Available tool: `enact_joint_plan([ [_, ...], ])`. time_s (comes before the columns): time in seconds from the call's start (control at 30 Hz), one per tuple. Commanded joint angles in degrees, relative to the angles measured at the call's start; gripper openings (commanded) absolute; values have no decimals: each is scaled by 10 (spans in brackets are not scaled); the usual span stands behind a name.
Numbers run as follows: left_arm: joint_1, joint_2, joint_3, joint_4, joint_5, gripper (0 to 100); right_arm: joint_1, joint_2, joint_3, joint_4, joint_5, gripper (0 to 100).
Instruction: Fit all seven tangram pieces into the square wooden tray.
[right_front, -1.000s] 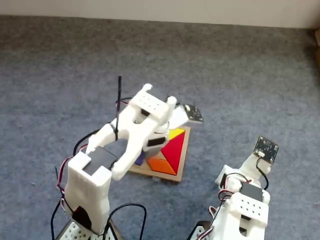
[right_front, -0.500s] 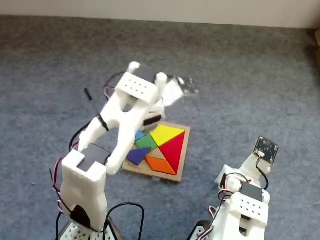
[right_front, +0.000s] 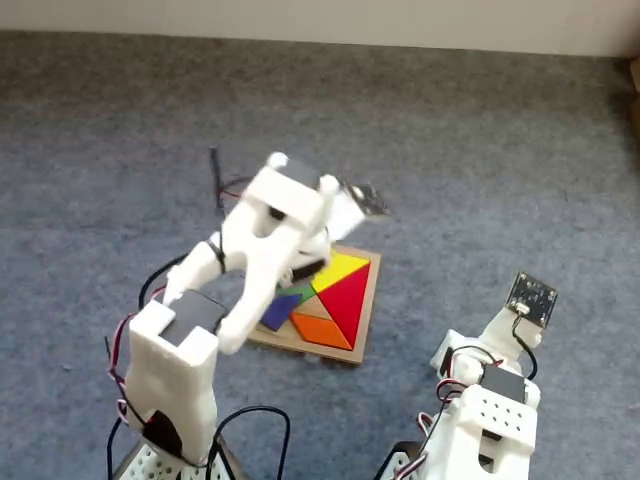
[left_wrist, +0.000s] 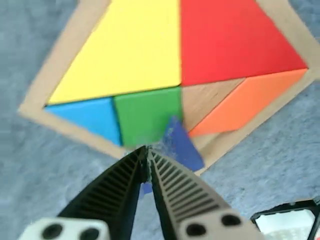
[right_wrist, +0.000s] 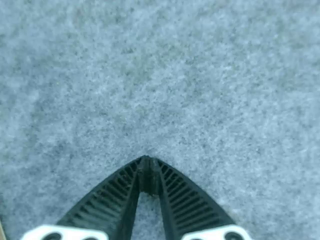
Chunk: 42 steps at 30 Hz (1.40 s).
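Note:
The square wooden tray (right_front: 368, 318) lies on grey carpet under my left arm (right_front: 280, 215). In the left wrist view the tray (left_wrist: 64, 55) holds yellow (left_wrist: 130, 55), red (left_wrist: 230, 40), orange (left_wrist: 250, 100), green (left_wrist: 147, 117) and light blue (left_wrist: 90, 115) pieces around a bare triangular gap (left_wrist: 207, 97). A dark blue piece (left_wrist: 181, 146) lies tilted across the tray's edge, also seen as the dark blue piece (right_front: 275, 312) from above. My left gripper (left_wrist: 146, 151) is shut, its tips at that piece. My right gripper (right_wrist: 148, 165) is shut over bare carpet.
The right arm (right_front: 490, 400) sits folded at the front right, away from the tray. Open carpet (right_front: 480, 150) stretches behind and to both sides of the tray. A pale wall edge runs along the far side.
The left arm rose and pulled back from the tray, then came down again toward the tray's near left corner. The right arm stayed still.

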Motion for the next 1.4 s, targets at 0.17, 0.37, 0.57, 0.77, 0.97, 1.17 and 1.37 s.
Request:
enact_joint_plan([
  [0.17, 109, -3, 44, -34, 52, 6, 16, 1, 1, -1, 7, 6],
  [0.37, 153, -8, 45, -33, 77, 6, 16, 1, 1, -1, 7, 6],
  [0.57, 164, -40, 38, 8, 79, 6, 16, 1, 1, -1, 7, 6],
  [0.77, 94, -191, 45, 52, 79, 6, 16, 1, 1, -1, 7, 6],
  [0.97, -44, -305, 101, 67, 79, 6, 16, 1, 1, -1, 7, 6],
  [1.17, -121, -380, 277, 15, 76, 6, 16, 1, 1, -1, 7, 6],
  [1.37, -145, -439, 451, -139, 79, 6, 16, 1, 1, -1, 7, 6],
])
